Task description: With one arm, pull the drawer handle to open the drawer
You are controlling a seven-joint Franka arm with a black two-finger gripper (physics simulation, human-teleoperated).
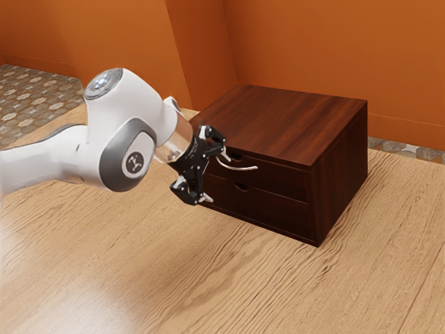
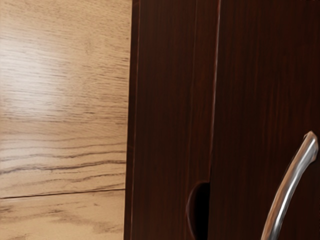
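Pincer (image 1: 214, 172): spread wide, facing the upper drawer (image 1: 278, 177)
Handle (image 1: 240, 165): silver, curved — just beside the pincer
Cabinet (image 1: 299, 118): dark wood, two drawers, on the worktop (image 1: 208, 278)

Drawer handle (image 2: 292, 185): one end is running out past the wrist view's edge. Arm (image 1: 42, 163): base is lying beyond the exterior view's left.

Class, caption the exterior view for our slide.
Black gripper, open, at the silver handle of the upper drawer in a wooden cabinet.
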